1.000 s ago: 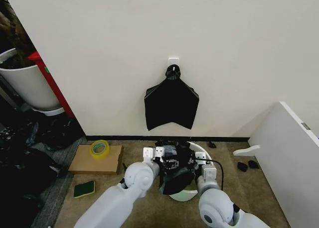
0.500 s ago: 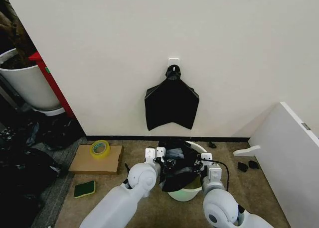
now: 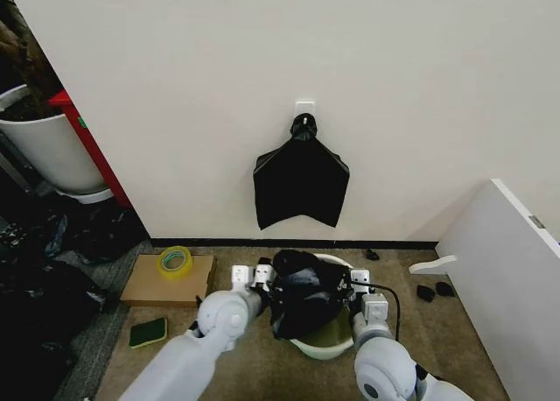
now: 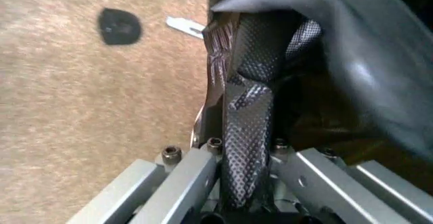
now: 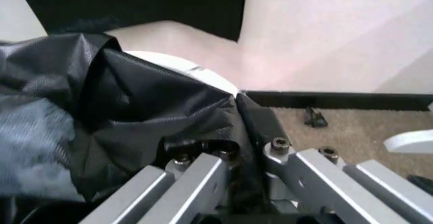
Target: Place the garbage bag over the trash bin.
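Crinkled black garbage bag bunched over the white trash bin

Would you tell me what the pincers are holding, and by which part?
Both hold the garbage bag above the trash bin: left pincer and right pincer each pinch its edge on their own side.

Both arms are smooth, rounded shells in a pale grey-white finish, swelling into ball-shaped joints near the wrists. The left gripper and right gripper end in small white blocky housings with dark square marks. A thin black cable loops off the right wrist. Close up, the fingers are flat bars of brushed silver metal, fastened with small hex-head screws.
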Robot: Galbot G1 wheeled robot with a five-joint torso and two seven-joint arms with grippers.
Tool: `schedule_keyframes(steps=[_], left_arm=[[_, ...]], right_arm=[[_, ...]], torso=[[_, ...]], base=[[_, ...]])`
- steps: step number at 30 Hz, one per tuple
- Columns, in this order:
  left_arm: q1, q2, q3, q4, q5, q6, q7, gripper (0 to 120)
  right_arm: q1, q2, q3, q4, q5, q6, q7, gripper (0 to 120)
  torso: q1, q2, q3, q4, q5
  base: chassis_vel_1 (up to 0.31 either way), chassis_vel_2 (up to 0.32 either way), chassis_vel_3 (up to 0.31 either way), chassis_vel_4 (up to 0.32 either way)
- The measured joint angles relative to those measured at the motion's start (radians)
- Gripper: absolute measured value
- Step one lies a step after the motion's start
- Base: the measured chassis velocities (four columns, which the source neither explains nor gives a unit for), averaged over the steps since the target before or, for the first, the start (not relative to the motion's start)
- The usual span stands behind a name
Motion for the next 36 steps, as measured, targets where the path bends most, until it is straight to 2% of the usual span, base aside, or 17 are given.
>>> schedule_keyframes(steps=[4, 10, 12, 14, 19, 22, 28, 30, 36], left_arm=[[0.027, 0.020, -0.038, -0.013, 0.044, -0.029, 0.047, 0], [0.103, 0.064, -0.063, -0.042, 0.246, -0.109, 0.253, 0], [0.110, 0.069, -0.065, -0.046, 0.264, -0.113, 0.265, 0], [0.142, 0.094, -0.071, -0.064, 0.338, -0.142, 0.308, 0], [0.171, 0.119, -0.080, -0.093, 0.379, -0.191, 0.338, 0], [0.187, 0.146, -0.093, -0.118, 0.397, -0.249, 0.370, 0], [0.184, 0.158, -0.143, -0.130, 0.367, -0.319, 0.397, 0], [0.166, 0.158, -0.183, -0.125, 0.333, -0.380, 0.404, 0], [0.150, 0.162, -0.207, -0.113, 0.312, -0.405, 0.412, 0]], right_arm=[[0.005, 0.002, 0.001, -0.006, -0.016, 0.064, -0.037, 0], [0.008, 0.000, 0.030, -0.024, -0.041, 0.247, -0.154, 0], [0.008, -0.001, 0.035, -0.028, -0.041, 0.263, -0.165, 0], [0.017, -0.003, 0.066, -0.053, -0.043, 0.308, -0.194, 0], [0.021, -0.007, 0.096, -0.074, -0.037, 0.290, -0.172, 0], [0.011, -0.018, 0.112, -0.085, -0.031, 0.239, -0.129, 0], [-0.012, -0.031, 0.103, -0.082, -0.010, 0.198, -0.099, 0], [-0.027, -0.037, 0.084, -0.062, 0.017, 0.180, -0.094, 0], [-0.030, -0.041, 0.066, -0.039, 0.057, 0.174, -0.103, 0]], torso=[[0.000, 0.000, 0.000, 0.0000, -0.0001], [0.000, 0.000, 0.000, -0.0001, -0.0001], [0.000, 0.000, 0.000, -0.0001, -0.0001], [0.000, 0.000, 0.000, 0.0002, 0.0000], [0.000, 0.000, 0.000, 0.0001, 0.0001], [0.000, 0.000, 0.000, 0.0001, 0.0001], [0.000, 0.000, 0.000, -0.0001, 0.0001], [0.000, 0.000, 0.000, 0.0000, 0.0001], [0.000, 0.000, 0.000, -0.0002, 0.0001]], base=[[0.000, 0.000, 0.000, 0.000], [0.000, 0.000, 0.000, 0.000], [0.000, 0.000, 0.000, 0.000], [0.000, 0.000, 0.000, 0.000], [0.000, 0.000, 0.000, 0.000], [0.000, 0.000, 0.000, 0.000], [0.000, 0.000, 0.000, 0.000], [0.000, 0.000, 0.000, 0.000], [0.000, 0.000, 0.000, 0.000]])
